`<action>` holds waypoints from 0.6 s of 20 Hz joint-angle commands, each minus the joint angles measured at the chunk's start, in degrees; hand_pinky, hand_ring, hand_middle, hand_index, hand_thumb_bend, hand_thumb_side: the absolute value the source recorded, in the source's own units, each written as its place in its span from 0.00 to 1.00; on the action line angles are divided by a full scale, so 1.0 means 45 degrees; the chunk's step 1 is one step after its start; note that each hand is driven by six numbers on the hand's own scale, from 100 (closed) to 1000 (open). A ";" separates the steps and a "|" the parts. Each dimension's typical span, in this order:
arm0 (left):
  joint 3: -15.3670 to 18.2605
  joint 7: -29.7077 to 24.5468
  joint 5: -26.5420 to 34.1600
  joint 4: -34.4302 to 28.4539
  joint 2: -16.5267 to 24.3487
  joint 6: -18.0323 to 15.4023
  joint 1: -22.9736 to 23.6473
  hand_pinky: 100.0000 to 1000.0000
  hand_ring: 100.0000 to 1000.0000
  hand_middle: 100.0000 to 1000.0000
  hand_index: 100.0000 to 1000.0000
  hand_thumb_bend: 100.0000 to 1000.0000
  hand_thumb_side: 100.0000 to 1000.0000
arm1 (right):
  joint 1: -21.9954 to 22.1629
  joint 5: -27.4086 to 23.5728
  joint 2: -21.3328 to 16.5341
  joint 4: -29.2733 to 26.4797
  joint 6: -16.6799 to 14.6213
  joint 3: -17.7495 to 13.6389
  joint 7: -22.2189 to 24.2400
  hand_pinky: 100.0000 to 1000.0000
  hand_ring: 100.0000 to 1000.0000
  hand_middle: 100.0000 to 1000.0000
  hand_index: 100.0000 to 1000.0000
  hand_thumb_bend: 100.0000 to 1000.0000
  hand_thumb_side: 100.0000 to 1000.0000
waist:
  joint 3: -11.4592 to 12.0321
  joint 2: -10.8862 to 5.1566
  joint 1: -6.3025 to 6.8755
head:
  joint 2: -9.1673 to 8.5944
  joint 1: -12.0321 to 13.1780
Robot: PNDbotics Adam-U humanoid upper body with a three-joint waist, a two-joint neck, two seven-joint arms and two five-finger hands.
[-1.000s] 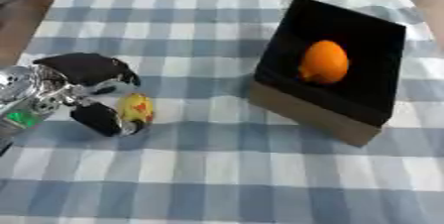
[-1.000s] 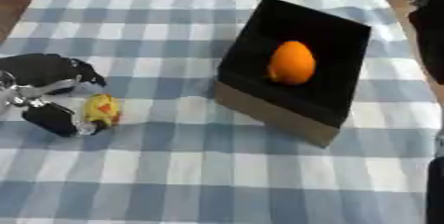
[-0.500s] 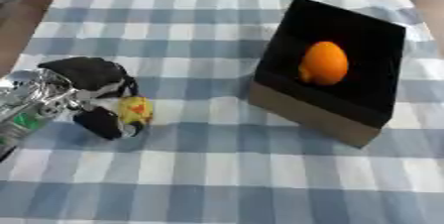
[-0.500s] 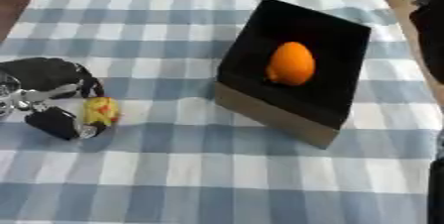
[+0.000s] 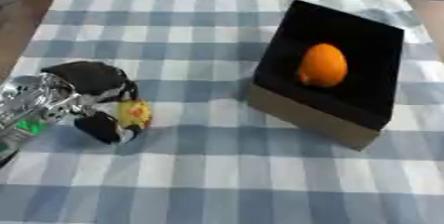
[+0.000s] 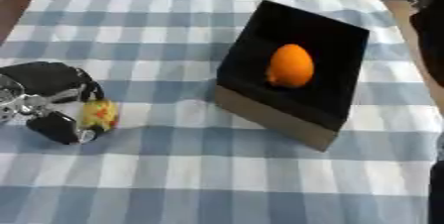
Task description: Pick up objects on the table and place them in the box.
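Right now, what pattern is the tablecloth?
Blue-and-white check tablecloth, clearest in the left eye view.

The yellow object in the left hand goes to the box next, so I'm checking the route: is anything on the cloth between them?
Nothing visible: between the yellow object in the left hand and the box lies only bare checked cloth. An orange already sits inside.

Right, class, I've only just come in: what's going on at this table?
The robot hand on the left is curled round a small yellow object on the checked tablecloth. An orange already lies in the black box to the right. The other hand is only partly in view.
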 commanded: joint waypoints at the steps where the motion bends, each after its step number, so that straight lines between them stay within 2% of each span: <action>1: 0.0060 -0.0472 -0.0433 -0.0193 0.0172 0.0179 -0.0100 0.58 0.75 0.71 0.91 0.30 0.54 | -0.0182 -0.0037 -0.0154 -0.0112 -0.0027 -0.0041 -0.0002 1.00 0.88 0.71 0.87 0.00 0.74 | -0.0003 -0.0224 0.0023 | -0.0140 0.0024; 6: 0.0097 -0.0511 -0.0887 -0.0193 0.0186 -0.0050 -0.0091 0.58 0.76 0.74 1.00 0.31 0.54 | -0.0202 -0.0028 -0.0201 -0.0078 -0.0034 -0.0046 0.0011 1.00 0.88 0.71 0.87 0.00 0.75 | 0.0013 -0.0178 0.0024 | -0.0159 0.0014; 9: 0.0132 -0.0446 -0.1106 -0.0193 0.0158 -0.0103 -0.0140 0.59 0.76 0.73 1.00 0.31 0.54 | -0.0227 -0.0020 -0.0232 -0.0046 -0.0047 -0.0041 0.0025 1.00 0.88 0.71 0.87 0.00 0.75 | 0.0012 -0.0141 0.0022 | -0.0162 0.0015; 12: 0.0123 -0.0505 -0.1249 -0.0193 0.0150 -0.0076 -0.0124 0.58 0.75 0.72 0.95 0.30 0.53 | -0.0245 -0.0024 -0.0249 -0.0028 -0.0066 -0.0041 0.0040 1.00 0.88 0.71 0.88 0.00 0.75 | -0.0003 -0.0111 0.0025 | -0.0164 0.0031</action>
